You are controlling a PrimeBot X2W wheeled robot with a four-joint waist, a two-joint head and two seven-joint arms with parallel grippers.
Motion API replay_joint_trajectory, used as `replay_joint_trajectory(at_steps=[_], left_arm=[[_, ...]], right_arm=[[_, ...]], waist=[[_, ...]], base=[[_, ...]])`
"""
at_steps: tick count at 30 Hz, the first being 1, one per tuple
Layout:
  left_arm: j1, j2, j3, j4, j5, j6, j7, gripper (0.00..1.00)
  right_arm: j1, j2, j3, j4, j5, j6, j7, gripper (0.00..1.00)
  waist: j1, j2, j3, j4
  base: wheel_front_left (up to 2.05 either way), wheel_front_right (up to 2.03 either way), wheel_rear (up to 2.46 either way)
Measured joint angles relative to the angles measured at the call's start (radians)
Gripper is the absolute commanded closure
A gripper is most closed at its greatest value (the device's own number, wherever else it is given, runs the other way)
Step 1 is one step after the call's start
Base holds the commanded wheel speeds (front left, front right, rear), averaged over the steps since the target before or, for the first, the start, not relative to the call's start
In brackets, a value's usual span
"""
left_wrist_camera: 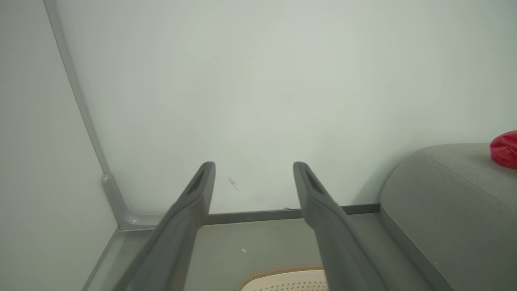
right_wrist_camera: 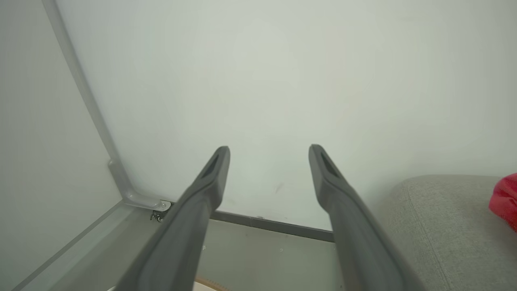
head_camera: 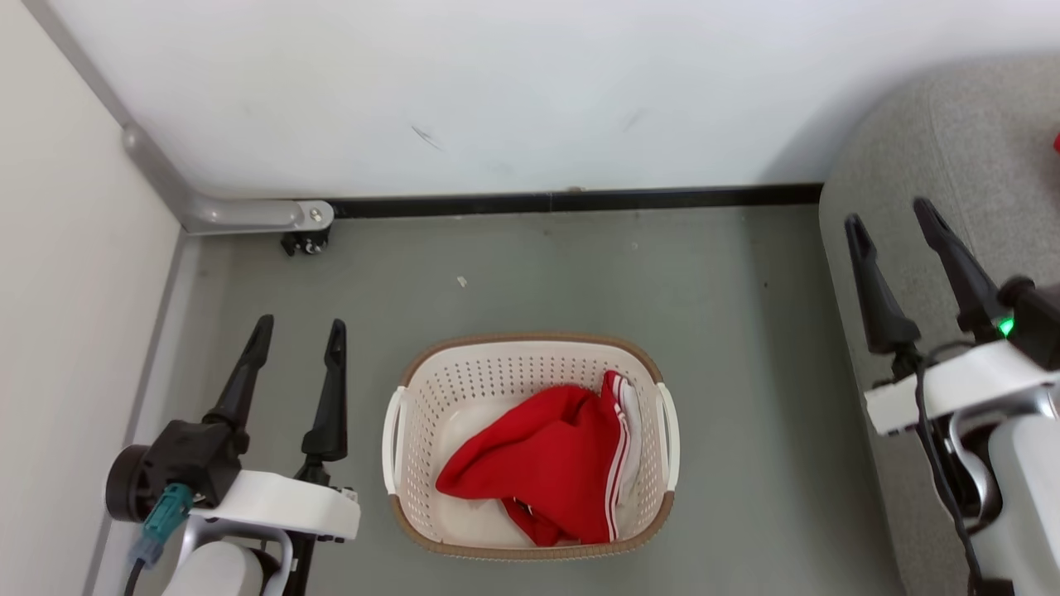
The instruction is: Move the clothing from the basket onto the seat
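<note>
Left gripper [head_camera: 301, 323], right gripper [head_camera: 888, 212]: dark fingers spread, empty. Crumpled red striped garment [head_camera: 546, 447] in perforated cream basket [head_camera: 530, 338]: looks soft, light; pinch top fold.

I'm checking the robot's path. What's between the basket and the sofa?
Only bare grey floor lies between the basket and the sofa; nothing sits on that stretch. The head view shows it.
</note>
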Motion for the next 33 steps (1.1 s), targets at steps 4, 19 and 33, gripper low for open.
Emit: replay_joint_trajectory(at_steps=[4,19,33], left_arm=[[0.013,0.0,0.031,-0.015,0.015,-0.006,0.0,0.0],[0.132,-0.002,0.102,-0.025,0.038,-0.026,0.0,0.0],[0.209,-0.008,0.142,-0.025,0.041,-0.062,0.0,0.0]], right_arm=[[0.054,0.007,-0.024,-0.009,-0.005,0.0,0.0,0.0],[0.192,0.032,-0.085,-0.074,-0.026,0.0,0.0,0.0],[0.277,0.056,-0.103,-0.111,-0.035,0.0,0.0,0.0]], waist=[[0.0,0.0,-0.028,0.008],[0.0,0.0,-0.113,0.023],[0.0,0.0,-0.171,0.026]], base=[[0.0,0.0,0.0],[0.0,0.0,0.0],[0.0,0.0,0.0]])
